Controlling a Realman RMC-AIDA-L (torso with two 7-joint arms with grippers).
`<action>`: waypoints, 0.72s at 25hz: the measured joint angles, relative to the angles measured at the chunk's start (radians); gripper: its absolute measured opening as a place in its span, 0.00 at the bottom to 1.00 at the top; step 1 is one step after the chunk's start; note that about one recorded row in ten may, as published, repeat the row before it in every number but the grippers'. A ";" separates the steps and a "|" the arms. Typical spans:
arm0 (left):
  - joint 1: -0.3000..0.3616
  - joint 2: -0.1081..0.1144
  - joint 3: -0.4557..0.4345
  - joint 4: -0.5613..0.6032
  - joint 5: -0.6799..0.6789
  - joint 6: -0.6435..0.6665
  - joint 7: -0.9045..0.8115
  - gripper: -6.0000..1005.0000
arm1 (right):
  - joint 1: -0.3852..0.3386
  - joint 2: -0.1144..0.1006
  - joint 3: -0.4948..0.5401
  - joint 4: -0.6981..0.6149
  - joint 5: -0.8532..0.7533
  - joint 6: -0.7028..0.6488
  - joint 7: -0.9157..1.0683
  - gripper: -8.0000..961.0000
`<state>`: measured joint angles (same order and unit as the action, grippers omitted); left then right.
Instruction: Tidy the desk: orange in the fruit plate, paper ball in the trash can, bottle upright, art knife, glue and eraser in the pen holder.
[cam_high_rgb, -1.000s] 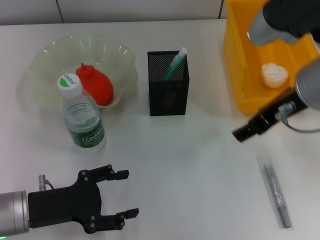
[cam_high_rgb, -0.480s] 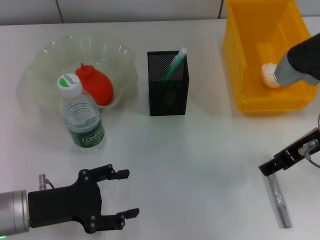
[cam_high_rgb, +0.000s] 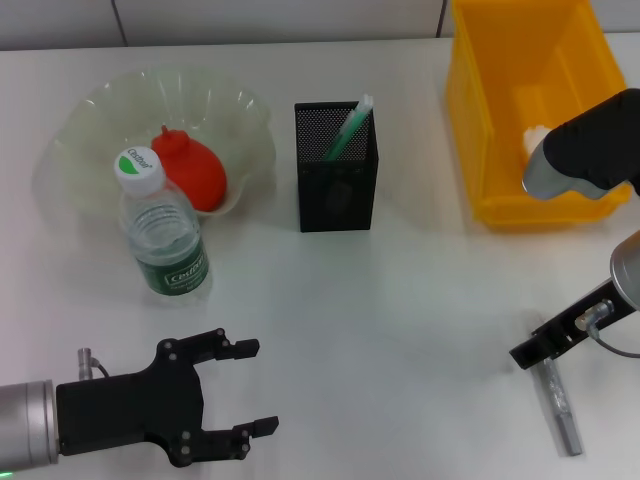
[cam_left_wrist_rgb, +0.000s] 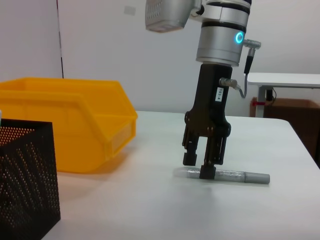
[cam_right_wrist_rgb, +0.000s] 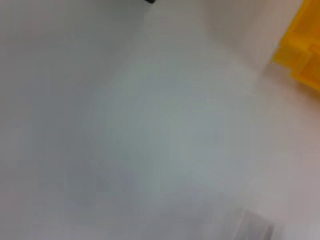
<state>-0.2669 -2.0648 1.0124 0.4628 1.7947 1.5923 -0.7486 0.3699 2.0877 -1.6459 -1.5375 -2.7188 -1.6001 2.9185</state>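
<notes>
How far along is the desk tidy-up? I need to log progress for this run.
Done: the orange lies in the fruit plate, the paper ball in the yellow bin, the bottle stands upright. In hand: the right gripper straddles the grey art knife on the desk. The left gripper waits open. Left: knife into the pen holder; no eraser visible.

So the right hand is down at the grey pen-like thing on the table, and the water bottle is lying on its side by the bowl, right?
Not quite. The right hand is indeed down at the grey pen-like thing on the table, as the left wrist view shows. But the water bottle is standing upright by the bowl, cap on top, as the head view shows.
</notes>
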 joint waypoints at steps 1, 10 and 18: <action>0.000 0.000 0.000 0.000 0.000 0.000 0.000 0.80 | 0.000 0.000 0.000 0.000 0.000 0.000 0.000 0.79; -0.004 0.000 0.000 0.000 0.000 0.000 0.000 0.80 | 0.009 -0.001 0.006 0.028 0.003 0.009 -0.006 0.47; -0.008 -0.001 0.000 -0.005 0.000 -0.001 0.000 0.80 | 0.022 -0.003 0.009 0.063 0.030 0.030 -0.041 0.21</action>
<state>-0.2745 -2.0659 1.0124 0.4583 1.7947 1.5909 -0.7486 0.3923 2.0843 -1.6371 -1.4741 -2.6890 -1.5697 2.8770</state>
